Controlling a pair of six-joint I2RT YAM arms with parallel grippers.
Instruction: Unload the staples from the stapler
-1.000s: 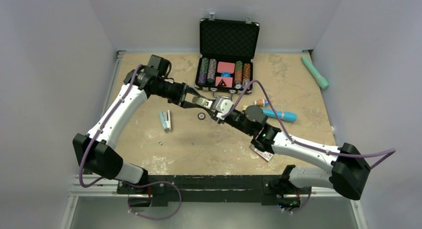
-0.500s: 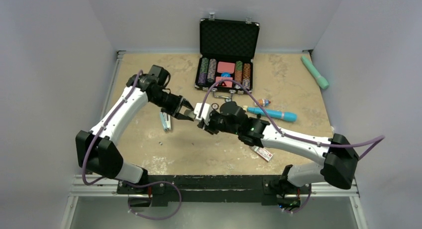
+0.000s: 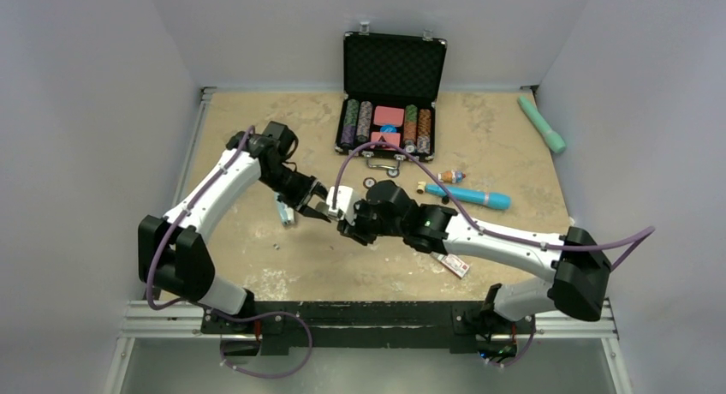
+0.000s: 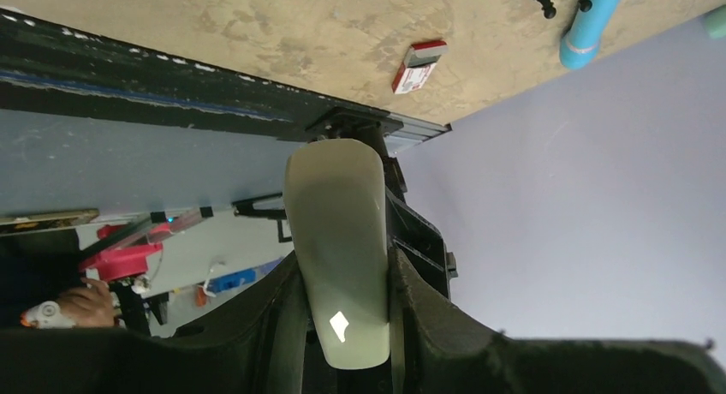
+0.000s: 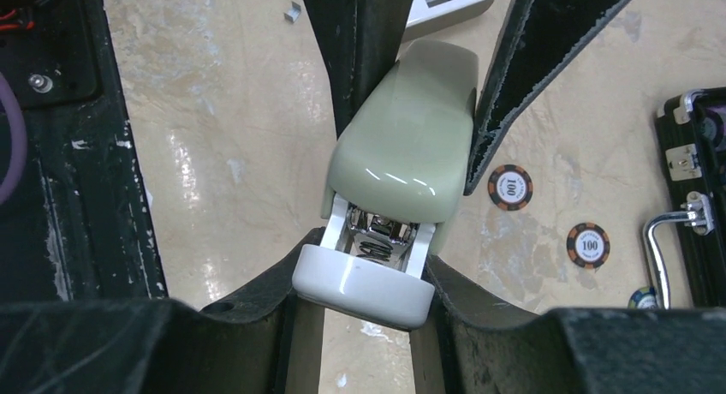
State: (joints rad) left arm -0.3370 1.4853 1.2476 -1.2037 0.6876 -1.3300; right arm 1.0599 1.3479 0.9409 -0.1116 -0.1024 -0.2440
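The stapler (image 3: pixel 343 200), with a pale green top and a white base, is held above the table between both grippers. My left gripper (image 3: pixel 313 207) is shut on its green top (image 4: pixel 336 240), a finger pressed on each side. My right gripper (image 3: pixel 351 220) is shut on the white base end (image 5: pixel 363 284). In the right wrist view the green top (image 5: pixel 409 146) is tilted up off the base, showing a spring and metal channel (image 5: pixel 380 236). I cannot make out any staples inside. A small loose staple piece (image 5: pixel 292 14) lies on the table.
A second, blue stapler (image 3: pixel 284 209) lies on the table just left of the grippers. An open black poker chip case (image 3: pixel 394 86) stands at the back. Loose chips (image 5: pixel 510 187), a blue marker (image 3: pixel 469 194), a red-white box (image 3: pixel 452 264) and a green tool (image 3: pixel 541 123) lie to the right.
Both arms carried the stapler together toward the left and nearer the front edge. The grip of both grippers stayed the same.
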